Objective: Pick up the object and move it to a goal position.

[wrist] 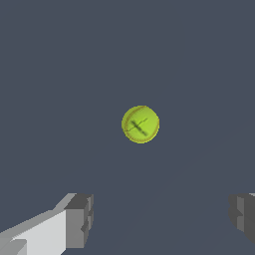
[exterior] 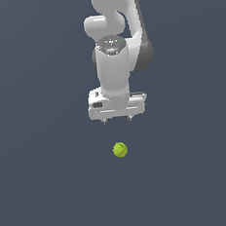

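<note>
The object is a small yellow-green ball [exterior: 120,149] with a faint darker seam, resting on the dark grey surface in the exterior view. It also shows in the wrist view [wrist: 140,124], with a dark cross-shaped seam on top. My white gripper [exterior: 117,120] hangs above the ball, pointing down, with a gap between its fingertips and the ball. The gripper is open and empty. In the wrist view its two grey fingertips [wrist: 79,219] stand wide apart, and the ball lies ahead of the gap between them, untouched.
A plain dark grey surface [exterior: 44,190] fills both views. The white arm [exterior: 111,46] rises above the gripper to the top of the exterior view. No goal marker shows.
</note>
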Robot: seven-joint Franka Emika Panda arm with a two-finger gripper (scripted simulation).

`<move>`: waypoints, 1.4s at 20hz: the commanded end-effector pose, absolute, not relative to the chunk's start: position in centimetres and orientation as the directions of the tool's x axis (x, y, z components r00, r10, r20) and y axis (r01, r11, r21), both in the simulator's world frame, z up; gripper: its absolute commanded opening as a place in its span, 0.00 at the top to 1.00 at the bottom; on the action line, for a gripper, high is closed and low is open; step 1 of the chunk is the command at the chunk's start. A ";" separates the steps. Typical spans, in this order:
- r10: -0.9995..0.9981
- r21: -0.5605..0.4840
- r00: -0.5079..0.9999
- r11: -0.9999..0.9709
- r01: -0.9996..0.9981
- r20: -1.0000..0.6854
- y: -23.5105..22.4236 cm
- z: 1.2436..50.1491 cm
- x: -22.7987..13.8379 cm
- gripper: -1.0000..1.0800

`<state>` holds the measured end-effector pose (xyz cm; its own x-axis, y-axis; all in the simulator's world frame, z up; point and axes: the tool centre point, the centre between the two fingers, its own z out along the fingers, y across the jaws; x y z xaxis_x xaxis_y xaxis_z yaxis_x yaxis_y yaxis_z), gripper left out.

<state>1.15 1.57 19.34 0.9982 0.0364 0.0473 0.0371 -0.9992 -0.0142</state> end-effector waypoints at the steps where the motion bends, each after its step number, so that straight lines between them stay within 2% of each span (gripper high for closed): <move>1: 0.036 -0.014 0.998 -0.999 0.037 0.047 1.6 19.3 1.2 0.04; 11: 0.071 -0.031 0.996 -0.997 0.073 0.056 5.3 19.3 0.9 0.04; 20: 0.056 -0.031 0.997 -0.998 0.058 0.054 5.1 19.1 1.1 0.04; 28: -0.047 -0.035 0.998 -0.998 -0.045 0.041 4.6 17.5 2.4 0.04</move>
